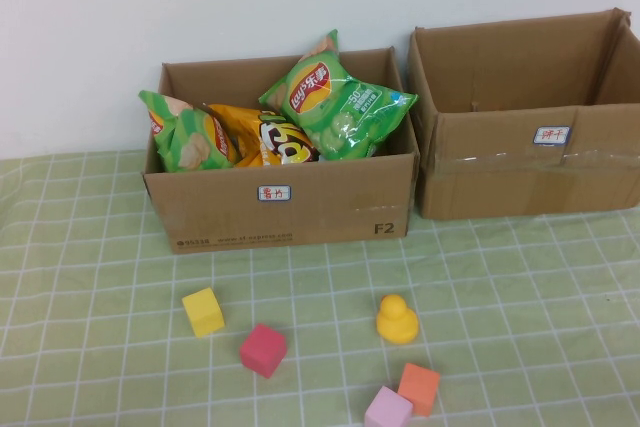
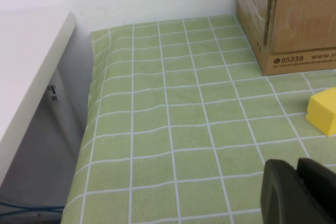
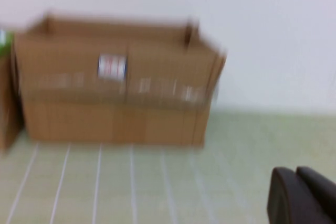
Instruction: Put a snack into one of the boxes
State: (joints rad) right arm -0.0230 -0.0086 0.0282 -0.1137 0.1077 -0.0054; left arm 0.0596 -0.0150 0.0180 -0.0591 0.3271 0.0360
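Observation:
Three snack bags lie in the left cardboard box (image 1: 280, 209): a green Lay's bag (image 1: 335, 107) on top, an orange bag (image 1: 270, 137) and another green bag (image 1: 185, 137). The right box (image 1: 530, 172) stands beside it with an open top. Neither arm shows in the high view. In the left wrist view my left gripper (image 2: 296, 167) is shut and empty, low over the green checked cloth, near the left box's corner (image 2: 294, 19). In the right wrist view my right gripper (image 3: 296, 174) is shut and empty, facing the right box (image 3: 115, 103).
Toys lie on the cloth in front of the boxes: a yellow cube (image 1: 203, 311), a red cube (image 1: 263, 349), a yellow duck (image 1: 396, 320), an orange cube (image 1: 419, 388) and a pink cube (image 1: 387, 409). A white shelf (image 2: 26, 66) borders the table's left edge.

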